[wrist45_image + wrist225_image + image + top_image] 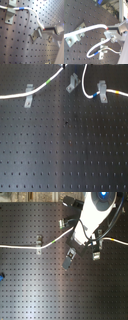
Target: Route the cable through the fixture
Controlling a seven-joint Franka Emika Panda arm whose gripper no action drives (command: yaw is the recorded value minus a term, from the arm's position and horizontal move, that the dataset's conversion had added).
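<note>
The white cable (pixel 15 95) runs from the first exterior view's left through a slim slanted clip (pixel 29 95) and shows a green band. It then rises off the top edge. It comes back down, shows a blue band, and passes the broad upright clip (pixel 102 91), where it shows a yellow band. The leaning fixture (pixel 73 84) stands between the two strands, with no cable in it. In both wrist views my gripper (pixel 44 28) (pixel 108 29) is shut on the cable (pixel 37 20) (pixel 91 27), just above the fixture (pixel 36 35) (pixel 103 42).
The black perforated board (pixel 65 149) fills the scene. In the second exterior view the white arm (pixel 95 212) covers the fixture. A dark block (pixel 69 258) hangs below the arm. The slim clip (pixel 39 242) and the broad clip (pixel 96 253) flank it.
</note>
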